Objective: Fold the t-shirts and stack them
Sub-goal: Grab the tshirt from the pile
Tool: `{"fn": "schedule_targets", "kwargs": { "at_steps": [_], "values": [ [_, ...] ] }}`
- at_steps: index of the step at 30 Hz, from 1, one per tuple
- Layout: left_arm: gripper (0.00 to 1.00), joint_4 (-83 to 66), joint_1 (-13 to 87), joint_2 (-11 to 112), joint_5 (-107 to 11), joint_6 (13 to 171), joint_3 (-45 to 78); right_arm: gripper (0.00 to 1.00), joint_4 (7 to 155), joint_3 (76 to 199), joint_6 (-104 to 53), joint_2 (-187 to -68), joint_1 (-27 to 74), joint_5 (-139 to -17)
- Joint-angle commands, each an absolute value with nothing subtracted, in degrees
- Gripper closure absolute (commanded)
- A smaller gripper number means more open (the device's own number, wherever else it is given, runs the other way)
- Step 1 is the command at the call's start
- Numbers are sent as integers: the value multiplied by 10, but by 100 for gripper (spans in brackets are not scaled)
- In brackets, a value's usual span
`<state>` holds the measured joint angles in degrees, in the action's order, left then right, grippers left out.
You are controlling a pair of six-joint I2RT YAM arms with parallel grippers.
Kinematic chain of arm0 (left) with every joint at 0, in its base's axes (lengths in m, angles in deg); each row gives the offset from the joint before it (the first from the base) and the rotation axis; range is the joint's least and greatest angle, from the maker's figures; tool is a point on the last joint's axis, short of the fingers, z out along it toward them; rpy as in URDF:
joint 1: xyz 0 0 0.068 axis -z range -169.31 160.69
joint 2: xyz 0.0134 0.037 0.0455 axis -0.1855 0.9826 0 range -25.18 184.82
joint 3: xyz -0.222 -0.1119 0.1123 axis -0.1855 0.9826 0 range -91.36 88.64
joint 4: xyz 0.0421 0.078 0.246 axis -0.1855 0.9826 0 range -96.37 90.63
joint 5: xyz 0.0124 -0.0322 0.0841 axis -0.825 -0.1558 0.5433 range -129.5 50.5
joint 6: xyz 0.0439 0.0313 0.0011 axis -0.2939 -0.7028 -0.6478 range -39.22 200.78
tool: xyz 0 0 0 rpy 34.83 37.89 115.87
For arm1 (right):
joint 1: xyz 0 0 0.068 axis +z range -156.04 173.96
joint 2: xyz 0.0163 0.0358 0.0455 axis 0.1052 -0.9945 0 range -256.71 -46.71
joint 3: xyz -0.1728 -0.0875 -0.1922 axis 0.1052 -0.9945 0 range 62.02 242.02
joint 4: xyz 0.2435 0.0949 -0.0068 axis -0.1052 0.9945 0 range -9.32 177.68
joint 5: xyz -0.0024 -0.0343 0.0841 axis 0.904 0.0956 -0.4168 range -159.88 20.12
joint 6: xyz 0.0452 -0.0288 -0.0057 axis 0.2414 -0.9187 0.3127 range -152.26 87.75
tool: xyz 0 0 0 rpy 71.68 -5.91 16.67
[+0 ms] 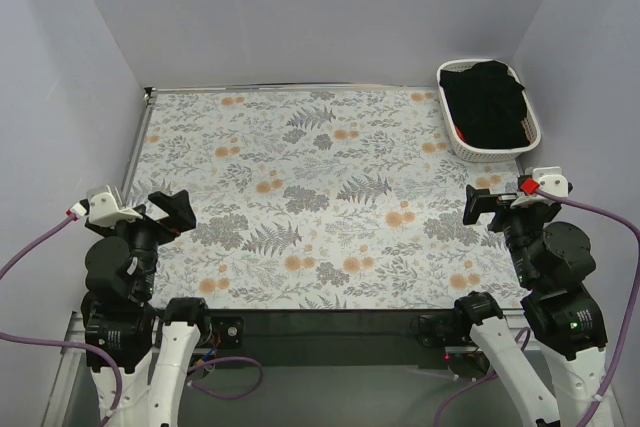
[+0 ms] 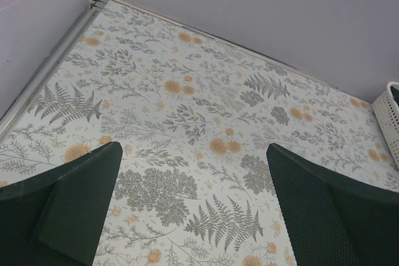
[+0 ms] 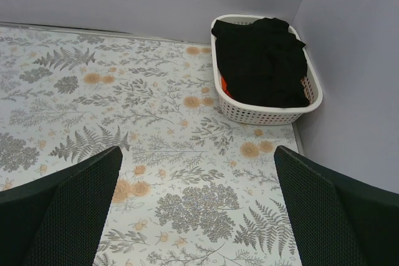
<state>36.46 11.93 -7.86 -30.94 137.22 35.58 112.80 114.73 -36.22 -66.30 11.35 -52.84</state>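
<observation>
Hugging far corner: basket [image 1: 453, 143], black t-shirt [image 1: 487, 102]

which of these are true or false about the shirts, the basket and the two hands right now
1. The black t-shirt lies on top inside the white lattice basket. True.
2. The basket stands at the far left corner of the table. False: it stands at the far right corner.
3. The left hand is open and holds nothing. True.
4. The right hand is shut on an orange t-shirt. False: it is open and empty. The only orange cloth in view peeks out under the black t-shirt in the basket.
</observation>
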Motion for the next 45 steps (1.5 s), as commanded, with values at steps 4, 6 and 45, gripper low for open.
{"fn": "schedule_targets", "kwargs": {
  "at_steps": [4,6,45],
  "values": [
    [5,356,118,-87,-295,1376,361,2,1096,1134,-364,-657,116,-527],
    [5,356,118,-84,-300,1378,363,2,1081,1116,-358,-664,116,-530],
    [3,300,140,-11,-345,1402,382,14,974,1581,-162,-1603,-149,-528]
  ]
}}
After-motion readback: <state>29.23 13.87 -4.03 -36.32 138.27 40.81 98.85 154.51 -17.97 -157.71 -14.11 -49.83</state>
